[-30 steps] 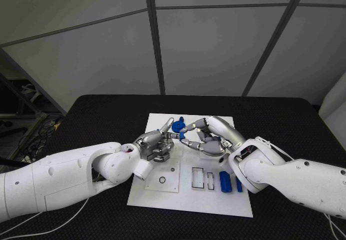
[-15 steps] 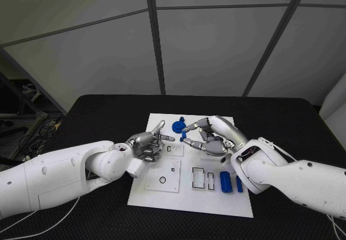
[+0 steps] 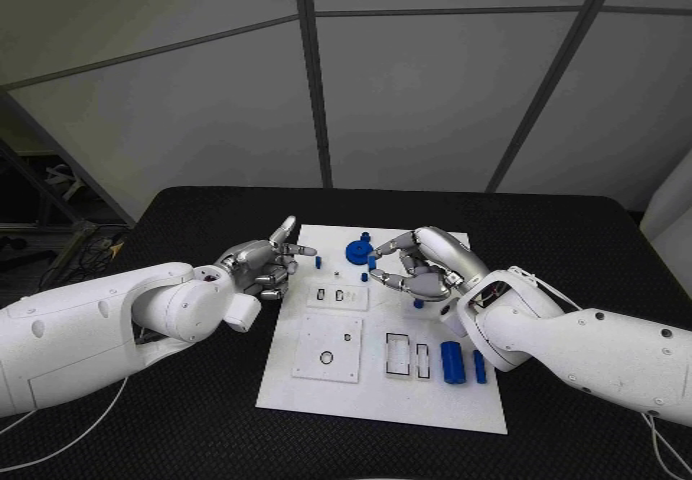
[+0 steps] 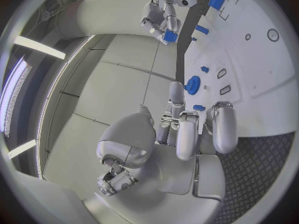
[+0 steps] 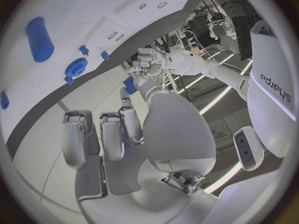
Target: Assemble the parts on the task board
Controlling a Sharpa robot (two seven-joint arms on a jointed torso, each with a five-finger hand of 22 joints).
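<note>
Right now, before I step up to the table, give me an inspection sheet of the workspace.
Surface: black table, with the white task board in the middle.
Job's things: blue gear and small blue peg at the board's far end; blue cylinder and thin blue bar lying near its right edge.
Clutter: nothing seen.
Hands: left hand holds nothing, fingers apart, at the board's left edge; right hand is over the board and appears to hold a small blue part.
Cables: tangled cables beyond the table's left side.
Surroundings: grey panelled walls.
</note>
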